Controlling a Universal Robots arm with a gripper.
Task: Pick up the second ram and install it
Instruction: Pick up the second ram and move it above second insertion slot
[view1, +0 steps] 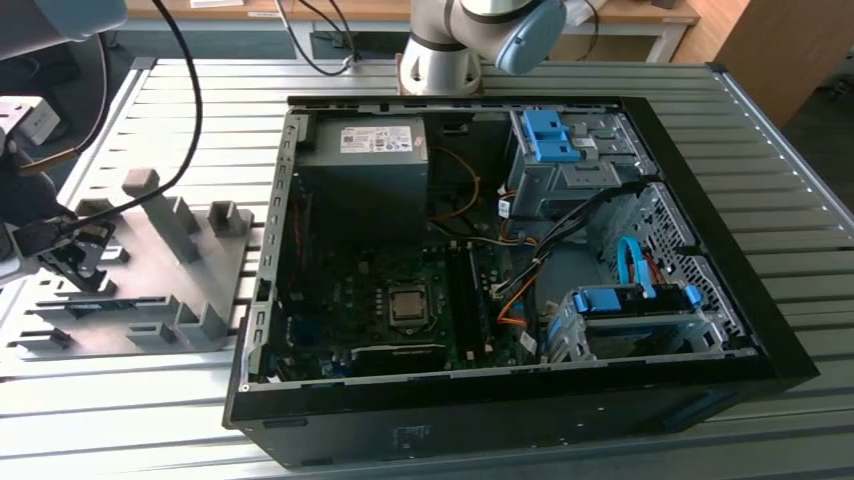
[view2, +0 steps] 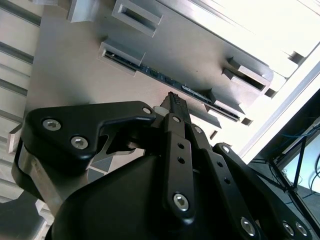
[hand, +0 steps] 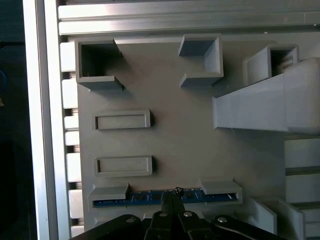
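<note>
Grey plastic tray (view1: 150, 288) sits on the slatted aluminium surface (view1: 747, 150), at the exterior view's left of the open computer case (view1: 787, 360). I have the hand (hand: 171, 195) low over this tray. The second ram (hand: 131, 197) stands on edge in the tray, its two ends seated in slotted grey holders (hand: 109, 192). In the first wrist view the hand meets the stick at about mid-length. It is shut, but not clamped on the board. The stick appears fully seated, so I judge the pick as not yet completed. Hazards from this state:

- If the grip is shallow, the thin board could slip or pivot during a lift.
- If the pull is not straight along the holder slots, one end could bind, so the stick would tilt or the light tray would be dragged across the surface.
- Pressure on the small chips rather than the bare board edge could damage them.

Inside the case, loose cables (view1: 527, 275) lie close beside the motherboard (view1: 387, 300). I judge that a tilted stick could snag on them.
</note>
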